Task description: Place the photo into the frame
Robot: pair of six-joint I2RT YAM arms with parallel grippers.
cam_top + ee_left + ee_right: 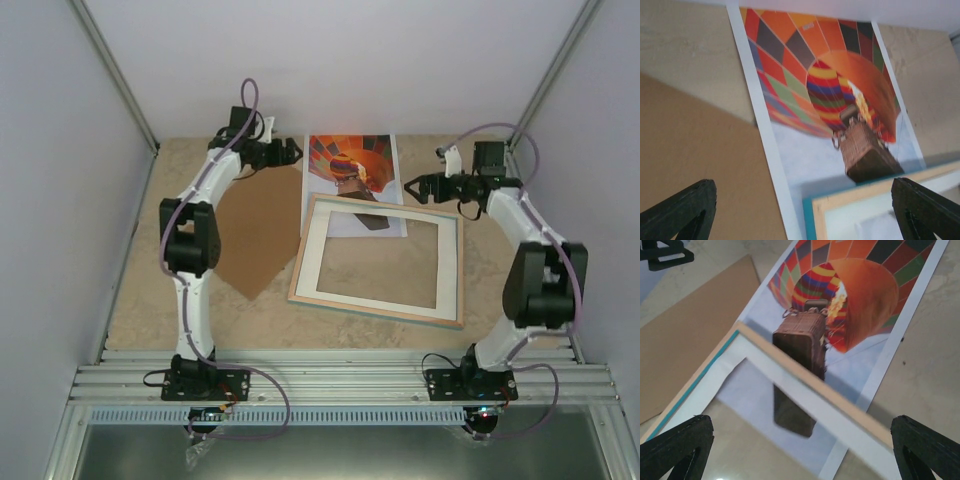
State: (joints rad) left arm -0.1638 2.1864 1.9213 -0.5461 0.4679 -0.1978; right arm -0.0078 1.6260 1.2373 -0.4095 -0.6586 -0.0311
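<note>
While both arms reach over the far half of the beige stone-patterned table top (150, 290), the rectangular paper print of an orange-red striped hot-air balloon with a brown wicker basket (352, 165) lies flat and face up at the far middle of the table, not inside the frame. Its near end is tucked under the far rail of the large rectangular picture frame (375, 306). The frame lies with its light bare-wood face up, and a thin turquoise strip shows along its outer edge. It sits slightly askew to the table's edges. Inside the rim is a flat white cardboard mat border (318, 262), and in the right wrist view the bottom of the basket and pale sky show through the clear pane in the mat's opening. A flat brown backing board (262, 225) lies to the left of the frame, turned corner-on. Its right side runs just beside the print's white left margin, though I cannot tell whether they overlap. The left gripper (290, 152) hovers near the print's far-left corner with its black fingers (685, 210) spread wide and nothing between them. The right gripper (412, 186) hangs just right of the print, near the frame's far-right corner, its jaws likewise spread wide and empty.
</note>
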